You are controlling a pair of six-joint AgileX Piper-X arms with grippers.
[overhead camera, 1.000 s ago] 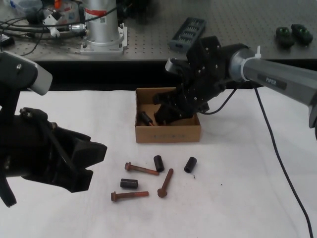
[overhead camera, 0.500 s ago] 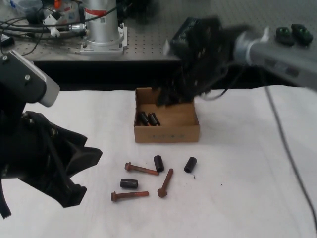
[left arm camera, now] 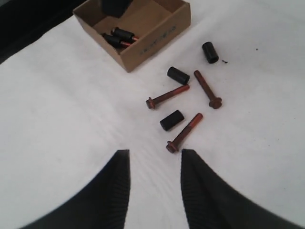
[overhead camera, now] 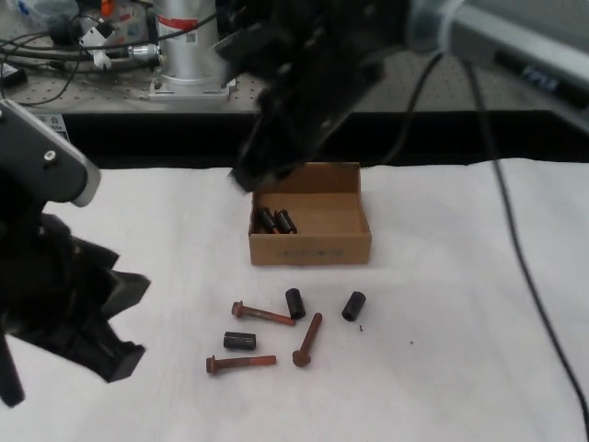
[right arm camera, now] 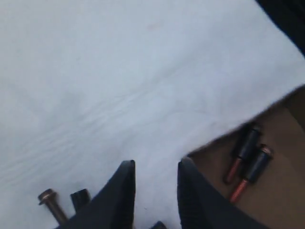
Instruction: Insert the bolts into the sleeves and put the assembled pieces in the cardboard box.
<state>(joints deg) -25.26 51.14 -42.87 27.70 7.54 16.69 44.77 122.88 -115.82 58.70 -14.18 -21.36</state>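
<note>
Since right gripper [right arm camera: 156,164] hangs empty, part-open, over the cardboard box [overhead camera: 309,249] rim mid-frame (left gripper [left arm camera: 153,155] lower left, same state), a low swing toward the loose bolts [overhead camera: 262,314] could clip and shove it.

The cardboard box [overhead camera: 311,250] sits mid-frame on the cloth [overhead camera: 460,368], with two assembled pieces [overhead camera: 275,221] in its left side. Below it, at lower centre, three bolts [overhead camera: 262,314] and three sleeves [overhead camera: 353,305] lie scattered close together.
</note>
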